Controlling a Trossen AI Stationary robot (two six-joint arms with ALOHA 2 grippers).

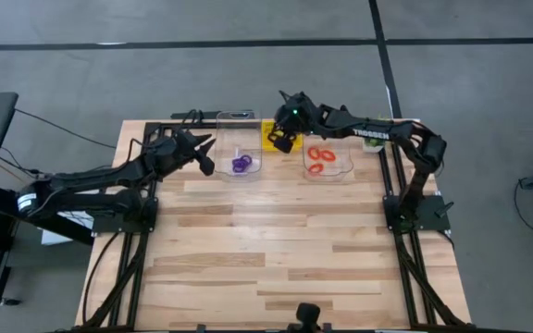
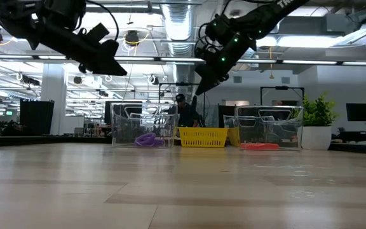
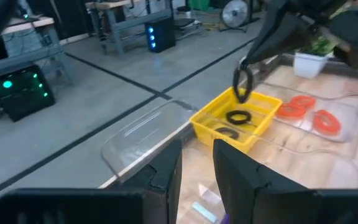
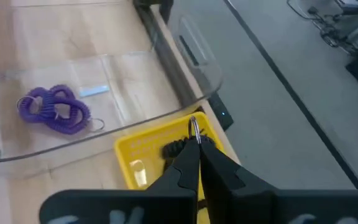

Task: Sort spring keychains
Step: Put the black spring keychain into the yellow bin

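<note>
Right pincer (image 3: 243, 84) pinches black keychain (image 3: 242, 93) above yellow basket (image 3: 207, 121), upper middle, for release; left pincer (image 1: 202, 159) narrow, idle.

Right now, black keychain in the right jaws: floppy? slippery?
Probably light and springy: the black keychain hangs as a loose coil from the right gripper. It may swing or slip, since little is gripped. Dropped into the yellow basket, it should lie flat like the two keychains there. The left gripper waits nearby.
</note>
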